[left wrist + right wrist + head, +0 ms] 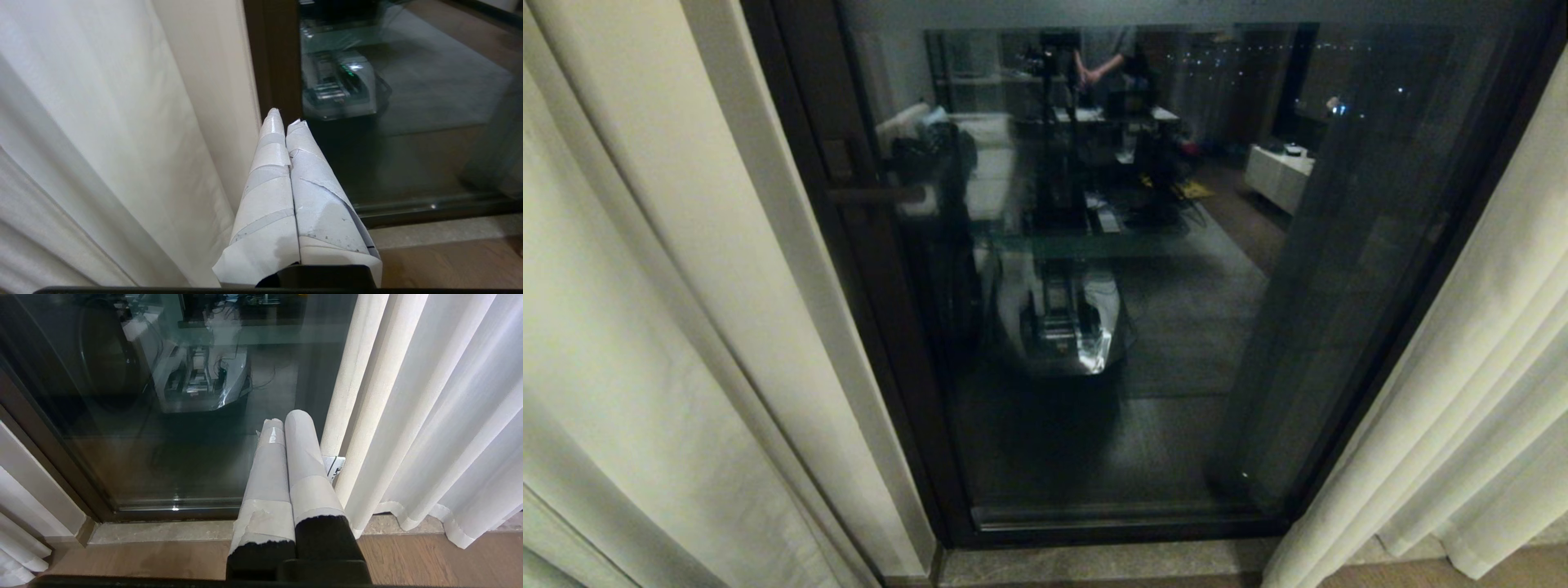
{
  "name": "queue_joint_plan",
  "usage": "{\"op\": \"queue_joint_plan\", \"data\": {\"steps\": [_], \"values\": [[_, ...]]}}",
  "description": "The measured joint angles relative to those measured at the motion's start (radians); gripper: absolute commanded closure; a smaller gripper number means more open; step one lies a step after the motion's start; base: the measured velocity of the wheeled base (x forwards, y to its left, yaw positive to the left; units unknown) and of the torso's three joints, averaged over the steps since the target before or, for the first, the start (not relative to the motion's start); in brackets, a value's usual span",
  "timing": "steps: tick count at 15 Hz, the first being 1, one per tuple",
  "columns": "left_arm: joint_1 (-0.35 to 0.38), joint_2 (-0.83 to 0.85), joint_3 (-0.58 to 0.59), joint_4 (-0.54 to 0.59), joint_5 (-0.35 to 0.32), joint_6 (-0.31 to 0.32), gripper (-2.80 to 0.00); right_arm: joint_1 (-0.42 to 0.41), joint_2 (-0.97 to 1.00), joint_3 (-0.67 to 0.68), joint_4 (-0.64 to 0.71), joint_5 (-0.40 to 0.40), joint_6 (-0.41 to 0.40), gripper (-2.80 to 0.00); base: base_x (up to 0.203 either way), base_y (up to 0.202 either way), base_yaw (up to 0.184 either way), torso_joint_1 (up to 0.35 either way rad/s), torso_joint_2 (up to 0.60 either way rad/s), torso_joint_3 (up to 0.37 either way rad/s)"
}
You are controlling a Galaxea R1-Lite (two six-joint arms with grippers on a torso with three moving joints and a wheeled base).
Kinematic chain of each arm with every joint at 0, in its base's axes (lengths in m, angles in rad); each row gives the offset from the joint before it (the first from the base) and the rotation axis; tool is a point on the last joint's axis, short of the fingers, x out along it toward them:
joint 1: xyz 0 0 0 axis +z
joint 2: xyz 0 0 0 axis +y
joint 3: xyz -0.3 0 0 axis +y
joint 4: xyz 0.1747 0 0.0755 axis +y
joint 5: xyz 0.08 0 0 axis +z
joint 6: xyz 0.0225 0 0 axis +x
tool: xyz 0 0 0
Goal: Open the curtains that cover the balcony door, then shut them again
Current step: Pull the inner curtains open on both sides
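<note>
The balcony door (1111, 286), dark glass in a brown-black frame with a lever handle (874, 194), stands uncovered in the middle of the head view. Cream curtains hang drawn to both sides: the left panel (645, 310) and the right panel (1470, 392). Neither arm shows in the head view. My left gripper (284, 119), fingers wrapped in white tape, is shut and empty beside the left curtain (114, 134), apart from the fabric. My right gripper (286, 418) is also shut and empty, close to the right curtain's inner edge (359, 400); the sheer layer (457, 428) hangs behind it.
The glass reflects the room, my base and a person at a desk (1107, 65). A pale stone sill (1094, 563) runs under the door, with wooden floor (155, 559) in front. A small white label (336, 467) sticks out at the right curtain's edge.
</note>
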Motion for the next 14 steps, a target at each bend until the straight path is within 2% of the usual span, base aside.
{"op": "queue_joint_plan", "data": {"steps": [14], "values": [[0.001, 0.0, 0.0, 0.002, 0.0, -0.02, 0.0, 0.0, 0.0, 0.0, 0.0, 0.0, 0.0, 0.0, 0.0, 0.0, 0.0, 0.0, 0.0, 0.0]]}}
